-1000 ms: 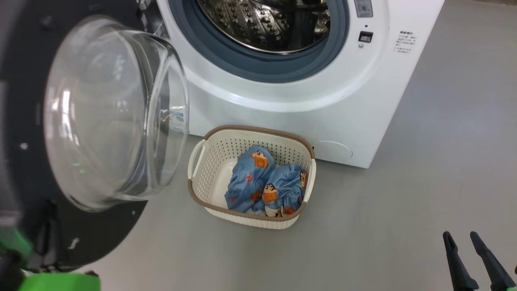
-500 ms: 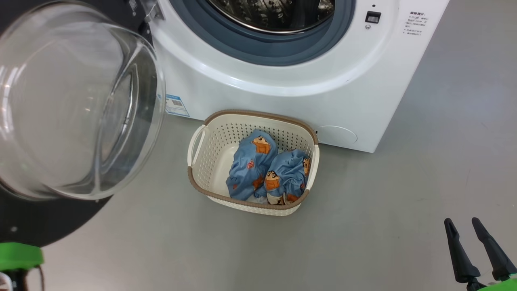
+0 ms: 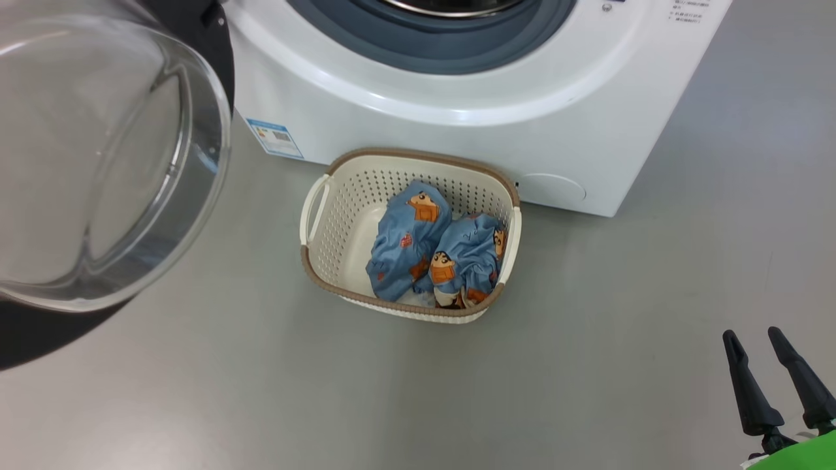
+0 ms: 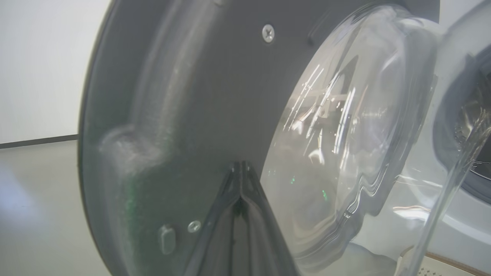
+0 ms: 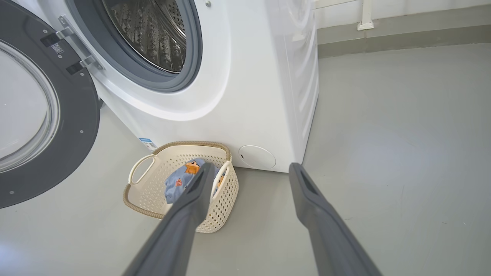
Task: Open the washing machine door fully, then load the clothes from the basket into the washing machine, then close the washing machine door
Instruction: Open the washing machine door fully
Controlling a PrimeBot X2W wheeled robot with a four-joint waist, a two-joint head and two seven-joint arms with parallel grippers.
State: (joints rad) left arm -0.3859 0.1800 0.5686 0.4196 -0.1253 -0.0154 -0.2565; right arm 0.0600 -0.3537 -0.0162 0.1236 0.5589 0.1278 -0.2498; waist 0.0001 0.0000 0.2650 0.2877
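Shows clothes (image 3: 437, 251) in basket (image 3: 353, 196) ahead and left of released right end effector (image 3: 751, 333), the nearer one, with clenched left end effector (image 4: 241, 164) pointing at door's (image 4: 172, 96) inner face.

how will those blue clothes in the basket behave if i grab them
The clothes lie crumpled in two soft bundles, so they will probably sag and unfurl when lifted, not keeping shape. They look thin and small, so likely light. They touch each other in the basket, so pulling one may drag the other along.
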